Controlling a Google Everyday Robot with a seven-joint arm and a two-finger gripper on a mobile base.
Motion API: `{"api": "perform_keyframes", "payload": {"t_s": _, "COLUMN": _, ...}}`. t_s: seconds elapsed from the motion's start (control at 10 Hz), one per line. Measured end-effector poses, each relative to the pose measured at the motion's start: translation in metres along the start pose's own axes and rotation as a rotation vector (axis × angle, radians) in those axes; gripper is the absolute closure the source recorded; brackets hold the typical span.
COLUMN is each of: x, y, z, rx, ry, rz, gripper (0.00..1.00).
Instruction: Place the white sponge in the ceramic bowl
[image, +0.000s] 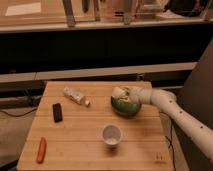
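Note:
The green ceramic bowl (125, 107) sits on the right half of the wooden table (85, 140). An off-white block, the white sponge (119, 92), rests at the bowl's far rim, over its inside. My gripper (125, 94) comes in from the right on a white arm and hovers over the bowl, right at the sponge. It is open and no longer grips the sponge.
A white cup (112, 134) stands in front of the bowl. A white bottle (76, 96) lies at the back left, with a black slab (57, 112) near it. An orange carrot-like object (41, 149) lies at the front left corner. A dark shelf runs behind the table.

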Motion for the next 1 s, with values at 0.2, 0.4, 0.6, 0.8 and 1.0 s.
{"api": "perform_keyframes", "payload": {"t_s": 0.2, "x": 0.0003, "y": 0.0008, "z": 0.0002, "rx": -0.001, "ry": 0.000, "rz": -0.004, "gripper": 0.20}}
{"api": "perform_keyframes", "payload": {"t_s": 0.4, "x": 0.0003, "y": 0.0011, "z": 0.0002, "rx": 0.000, "ry": 0.000, "rz": -0.005, "gripper": 0.20}}
{"api": "perform_keyframes", "payload": {"t_s": 0.6, "x": 0.0000, "y": 0.0010, "z": 0.0002, "rx": 0.003, "ry": 0.000, "rz": -0.008, "gripper": 0.20}}
{"api": "perform_keyframes", "payload": {"t_s": 0.8, "x": -0.0004, "y": 0.0001, "z": -0.0005, "rx": 0.008, "ry": -0.004, "rz": -0.012, "gripper": 0.20}}
{"api": "perform_keyframes", "payload": {"t_s": 1.0, "x": 0.0003, "y": -0.0017, "z": -0.0039, "rx": 0.013, "ry": -0.023, "rz": 0.009, "gripper": 0.20}}
